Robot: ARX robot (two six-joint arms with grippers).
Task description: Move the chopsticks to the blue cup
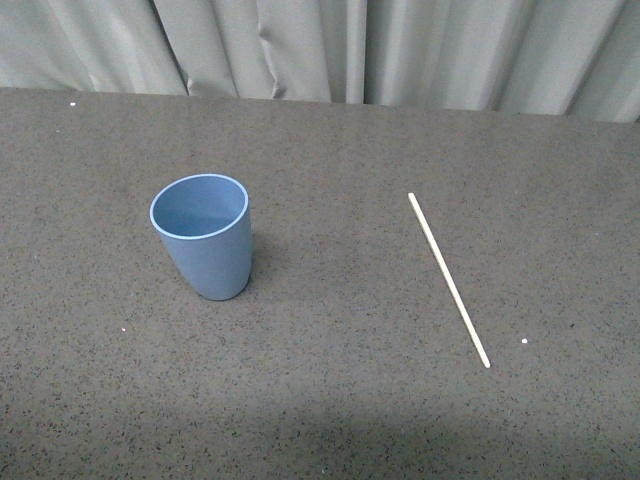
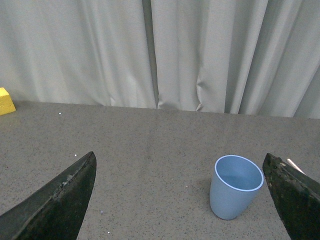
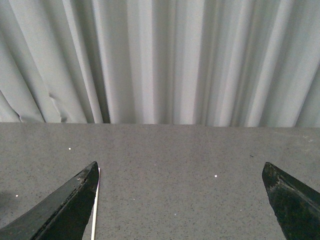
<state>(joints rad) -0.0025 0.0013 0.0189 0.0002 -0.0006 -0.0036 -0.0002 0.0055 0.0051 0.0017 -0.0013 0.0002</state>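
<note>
The chopstick lies along 11-to-5 o'clock, at 3 o'clock from the blue cup point(image 1: 205, 240), likely nearest the empty, wide-spread right gripper point(image 3: 180, 165).

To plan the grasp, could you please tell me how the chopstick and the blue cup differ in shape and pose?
The chopstick lies flat; the blue cup stands upright. The chopstick is thin and cream-white; the cup is wide, hollow and light blue. Both rest on the dark table, apart.
</note>
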